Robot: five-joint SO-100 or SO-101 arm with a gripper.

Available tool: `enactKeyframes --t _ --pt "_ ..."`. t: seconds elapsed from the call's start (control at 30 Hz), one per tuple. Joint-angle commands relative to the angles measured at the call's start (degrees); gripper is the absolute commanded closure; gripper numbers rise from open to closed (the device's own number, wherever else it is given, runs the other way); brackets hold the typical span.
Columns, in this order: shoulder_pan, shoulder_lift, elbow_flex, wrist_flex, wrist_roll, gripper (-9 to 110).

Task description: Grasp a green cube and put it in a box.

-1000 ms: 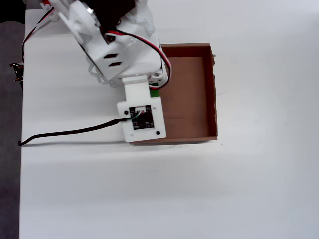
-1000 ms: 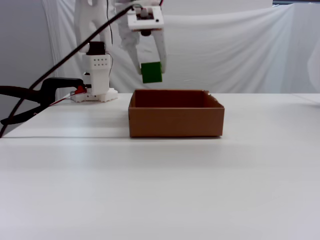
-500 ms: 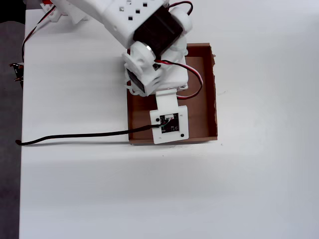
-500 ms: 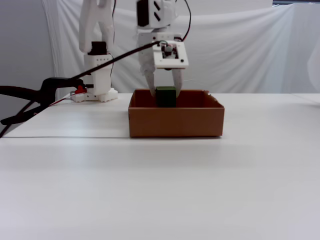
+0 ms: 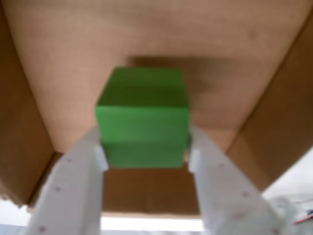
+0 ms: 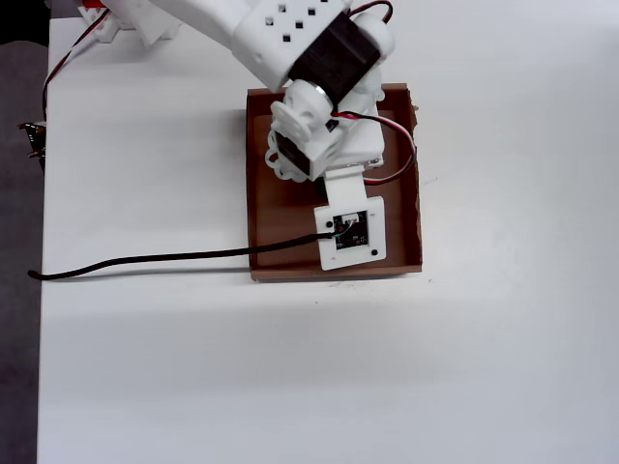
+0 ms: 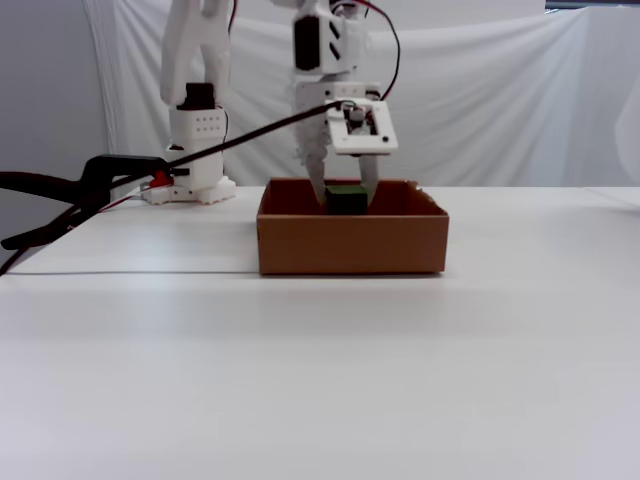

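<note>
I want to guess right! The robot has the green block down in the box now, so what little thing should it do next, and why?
Probably open the jaws and let go. In the wrist view the green cube is pinched between both fingers over the floor of the box. In the fixed view the cube sits partly below the box's rim, so it should drop only a little way, though whether it already touches the floor can't be told.

Bright, even, diffuse lighting; soft faint shadows on white table (image 7: 320, 360). Wrist view blurred throughout, close green cube (image 5: 142, 116) out of focus.
</note>
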Motion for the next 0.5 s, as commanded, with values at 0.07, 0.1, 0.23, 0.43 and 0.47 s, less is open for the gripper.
enactKeyframes --t 0.07,0.1,0.23,0.43,0.47 --pt "-0.8 -0.4 -0.7 -1.9 0.4 92" --pt "-0.8 -0.7 -0.6 -2.3 0.4 92" --pt "-0.9 -1.4 0.6 -4.1 0.4 92" --pt "-1.1 -2.0 0.8 -4.6 0.4 92" --pt "-1.1 -2.0 0.8 -4.7 0.4 92"
